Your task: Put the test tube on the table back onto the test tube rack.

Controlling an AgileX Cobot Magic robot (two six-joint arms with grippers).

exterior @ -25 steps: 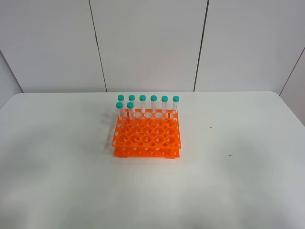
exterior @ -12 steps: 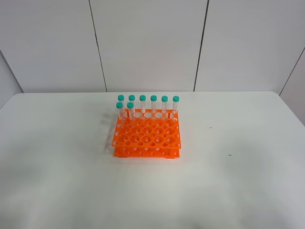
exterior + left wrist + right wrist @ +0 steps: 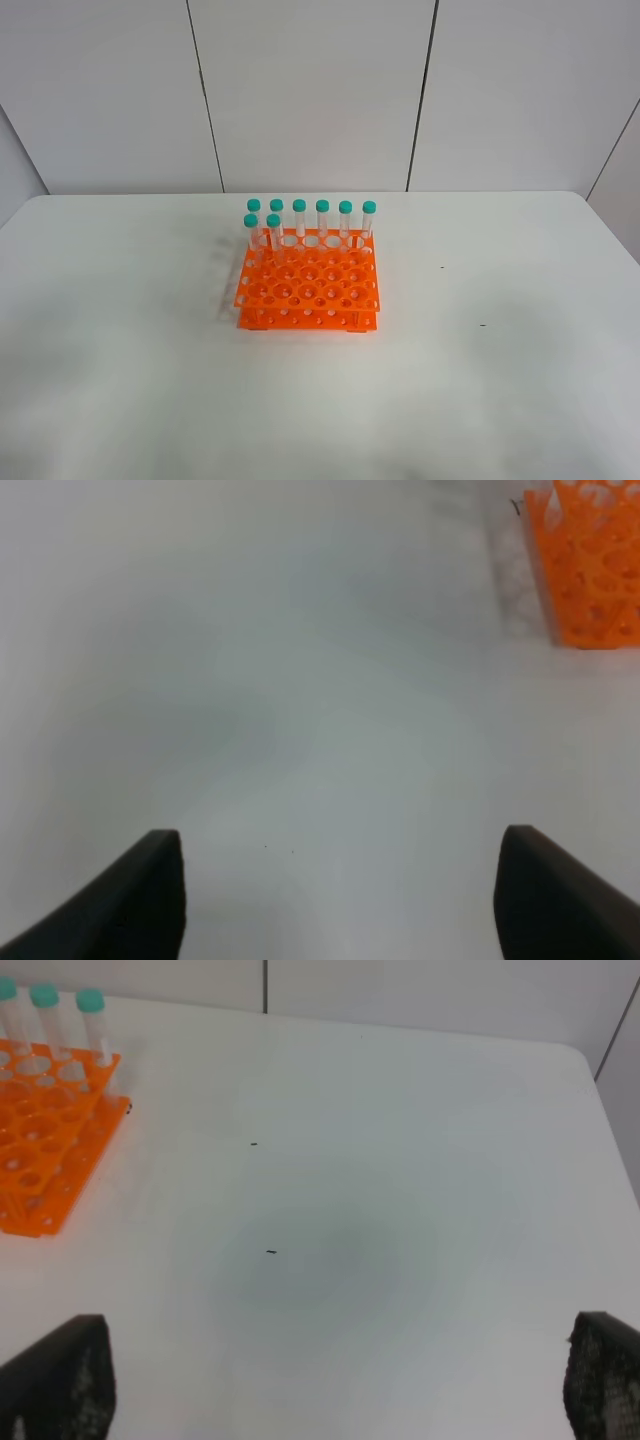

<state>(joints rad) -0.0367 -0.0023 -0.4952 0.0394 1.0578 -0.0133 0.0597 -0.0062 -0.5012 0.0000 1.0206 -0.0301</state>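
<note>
Seemingly done: no test tube lies loose on table (image 3: 120,380); eight capped tubes (image 3: 311,222) stand in orange rack (image 3: 308,292). Left gripper (image 3: 340,890) and right gripper (image 3: 340,1385), both released and empty, hang well clear of rack.

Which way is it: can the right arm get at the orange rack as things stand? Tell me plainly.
Probably yes. The right gripper is open, and only bare table lies between it and the test tube rack.
</note>
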